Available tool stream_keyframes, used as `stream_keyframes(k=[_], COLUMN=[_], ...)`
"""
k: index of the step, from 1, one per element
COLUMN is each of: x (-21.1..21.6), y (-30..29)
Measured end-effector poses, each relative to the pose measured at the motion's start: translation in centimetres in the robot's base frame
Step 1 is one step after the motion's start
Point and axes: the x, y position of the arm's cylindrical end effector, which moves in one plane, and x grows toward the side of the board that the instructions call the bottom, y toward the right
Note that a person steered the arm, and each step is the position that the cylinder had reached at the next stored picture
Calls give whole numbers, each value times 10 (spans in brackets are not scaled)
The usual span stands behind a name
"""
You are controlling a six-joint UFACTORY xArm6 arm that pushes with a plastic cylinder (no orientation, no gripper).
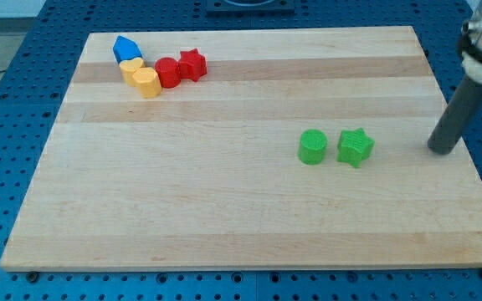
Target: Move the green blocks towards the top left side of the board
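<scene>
Green cylinder (313, 147) and green star (356, 147) sit side by side, my tip (443, 150) right of them near the board's (241, 226) right edge

Seven blocks in all are counted on one wooden board (249, 226). Two green blocks are seen to the right of the middle: one green round block (312, 147) and one green star block (355, 147) just beside it. Two red blocks are counted at the far left: one red round block (168, 72) and one red star block (192, 63). Two yellow blocks are found beside them: one yellow block (130, 68), its shape unclear, and one yellow six-sided block (146, 83). One blue block (126, 47) is counted farthest back. One dark rod is seen at the right, with one tip (443, 150).
</scene>
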Motion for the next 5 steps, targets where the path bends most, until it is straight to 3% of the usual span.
stream_keyframes(k=[3,5], x=[1,-9], y=[-9,-180])
